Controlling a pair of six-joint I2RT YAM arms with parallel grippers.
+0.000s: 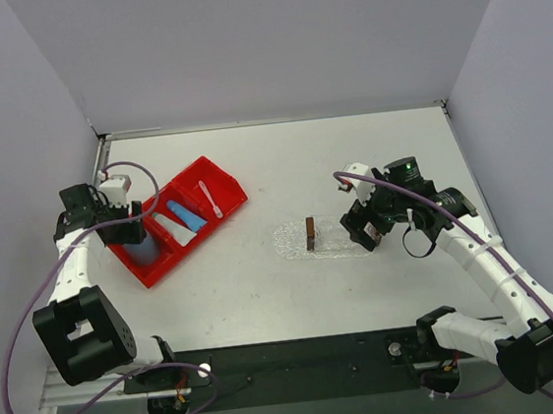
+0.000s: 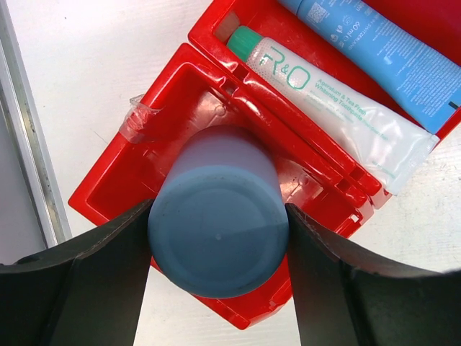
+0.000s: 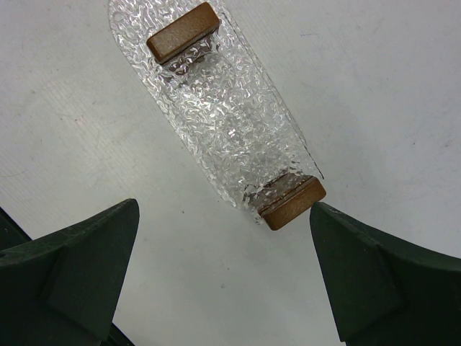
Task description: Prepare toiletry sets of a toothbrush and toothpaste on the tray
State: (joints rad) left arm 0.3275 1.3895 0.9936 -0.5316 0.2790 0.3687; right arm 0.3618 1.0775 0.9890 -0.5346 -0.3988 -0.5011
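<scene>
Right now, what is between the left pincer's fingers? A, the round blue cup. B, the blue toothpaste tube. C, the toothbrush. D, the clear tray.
A: the left wrist view shows the round blue cup, standing in the red bin, between the fingers of the left pincer, one against each side.

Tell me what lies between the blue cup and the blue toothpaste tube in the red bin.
The whitish toothpaste tube lies there, alongside the blue tube; the left wrist view shows it clearly.
</scene>
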